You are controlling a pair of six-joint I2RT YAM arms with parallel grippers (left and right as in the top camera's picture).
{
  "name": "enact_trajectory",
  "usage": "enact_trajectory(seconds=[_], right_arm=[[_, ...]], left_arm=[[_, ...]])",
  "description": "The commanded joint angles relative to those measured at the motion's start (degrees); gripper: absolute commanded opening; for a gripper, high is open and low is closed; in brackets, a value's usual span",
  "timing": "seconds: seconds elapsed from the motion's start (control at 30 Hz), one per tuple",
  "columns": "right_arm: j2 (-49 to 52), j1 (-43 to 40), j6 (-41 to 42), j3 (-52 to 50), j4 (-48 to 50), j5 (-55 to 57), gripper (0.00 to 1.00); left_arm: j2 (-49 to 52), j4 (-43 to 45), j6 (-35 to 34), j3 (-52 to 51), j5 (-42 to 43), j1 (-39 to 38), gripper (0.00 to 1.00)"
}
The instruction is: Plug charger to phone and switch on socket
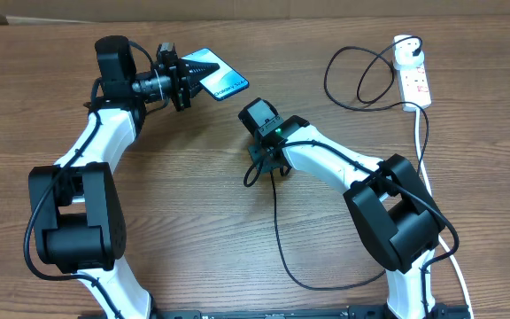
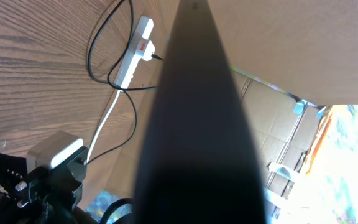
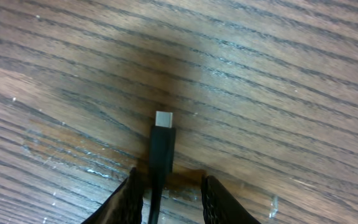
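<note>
Black charger [image 3: 162, 140] tip lies between fingers of the right pincer [image 3: 169, 186] (not clamped).

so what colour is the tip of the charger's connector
Silver metal tip on a black connector body; the right wrist view shows it best.

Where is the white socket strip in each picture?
Overhead: the socket strip is at the top right, near the table's far edge.
Left wrist: upper left, slanted.
Right wrist: not in it.
Shared landmark: the black charger cable on the wooden table shows in all three.
</note>
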Motion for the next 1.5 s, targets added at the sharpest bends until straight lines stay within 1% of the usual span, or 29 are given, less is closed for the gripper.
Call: enact_trajectory(seconds=[0.0, 0.33, 0.57, 0.77, 1.0, 1.23, 1.47], right_arm=[[0.24, -0.15, -0.07, -0.52, 0.63, -1.92, 0.30], [0.24, -0.48, -0.09, -0.52, 1.49, -1.90, 0.29], [0.24, -0.50, -0.07, -0.55, 2.25, -1.90, 0.22], [0.24, -0.48, -0.04, -0.55, 2.34, -1.92, 0.22], [0.26, -0.48, 0.00, -0.55, 2.71, -1.95, 0.22], [0.26, -0.48, 0.20, -0.55, 2.82, -1.97, 0.22], [0.26, -0.48, 0.20, -0.57, 2.60, -2.12, 0.17]], left_arm=[[-0.68, 0.46, 0.55, 0.55, 2.25, 0.37, 0.04], [-0.68, 0.46, -0.35, 0.55, 2.67, 0.37, 0.04], [-0.68, 0.46, -0.48, 0.55, 2.67, 0.37, 0.04], [-0.68, 0.46, -0.68, 0.55, 2.62, 0.37, 0.04], [-0.68, 0.46, -4.46, 0.55, 2.56, 0.37, 0.04], [-0.68, 0.50, -5.11, 0.55, 1.03, 0.37, 0.04], [-0.68, 0.52, -5.09, 0.55, 0.00, 1.03, 0.04]])
